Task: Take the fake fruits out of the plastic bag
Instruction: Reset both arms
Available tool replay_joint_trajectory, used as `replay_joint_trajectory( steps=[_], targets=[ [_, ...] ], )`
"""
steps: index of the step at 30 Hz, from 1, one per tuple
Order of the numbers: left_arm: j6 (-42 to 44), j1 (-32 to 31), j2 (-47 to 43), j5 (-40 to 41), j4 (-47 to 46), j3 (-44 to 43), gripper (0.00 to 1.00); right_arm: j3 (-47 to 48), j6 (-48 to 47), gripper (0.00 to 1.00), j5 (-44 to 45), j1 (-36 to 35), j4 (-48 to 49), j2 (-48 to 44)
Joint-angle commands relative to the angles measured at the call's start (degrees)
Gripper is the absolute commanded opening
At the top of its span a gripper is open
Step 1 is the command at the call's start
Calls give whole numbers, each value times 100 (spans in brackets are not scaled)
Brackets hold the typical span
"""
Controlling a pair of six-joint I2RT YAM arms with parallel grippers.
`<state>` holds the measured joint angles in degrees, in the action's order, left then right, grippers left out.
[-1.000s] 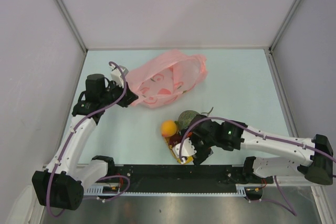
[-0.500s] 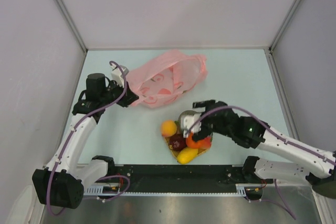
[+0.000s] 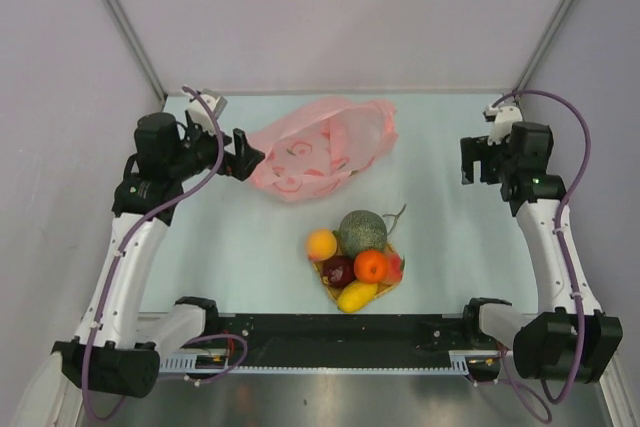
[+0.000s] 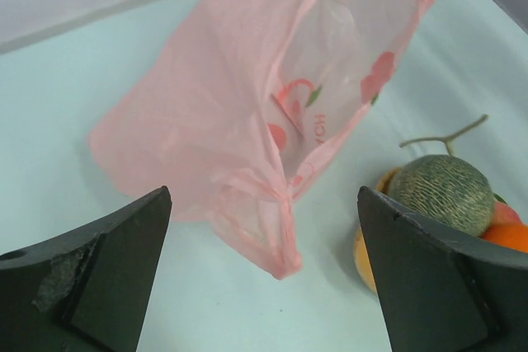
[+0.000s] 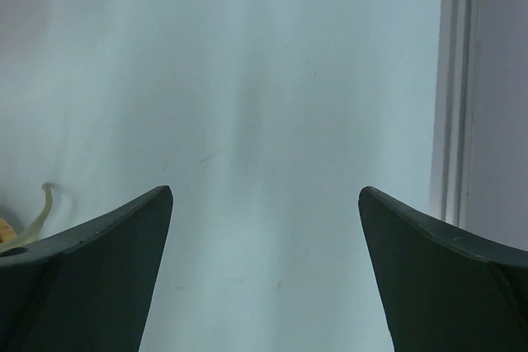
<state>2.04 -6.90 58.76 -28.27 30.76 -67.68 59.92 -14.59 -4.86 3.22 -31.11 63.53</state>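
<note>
While outside bag (image 3: 318, 152), fruits (image 3: 357, 250) nr front; L pincer (image 3: 245, 155), R pincer (image 3: 477, 162) wide

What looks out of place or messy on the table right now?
Nothing really stands out. The pink plastic bag lies slack and crumpled on its side, as thin plastic would. The fake fruits sit in one tight cluster, with none lying stray, and nothing looks spilled or damaged.

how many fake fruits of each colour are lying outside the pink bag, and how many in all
green netted plastic melon: 1
yellow-orange round plastic fruit: 1
bright orange round plastic fruit: 1
dark red plastic apple: 1
yellow oblong plastic fruit: 1
pinkish-red plastic fruit, partly hidden: 1
total: 6
</note>
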Motion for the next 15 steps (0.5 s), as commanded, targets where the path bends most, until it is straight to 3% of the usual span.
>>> replay_joint_trajectory(
  steps=[1,5,8,15],
  targets=[
    [173,57,-426,1146,9,-185,100,239,1264,100,421,152,-316,-42],
    [112,57,-1041,2307,43,255,100,231,1853,100,1179,152,-886,72],
    [94,92,-1322,2966,184,702,100,-32,1907,100,1137,336,-888,-163],
    [-563,110,-1605,3065,-44,1757,100,-542,1732,100,716,354,-800,-533]
  ],
)
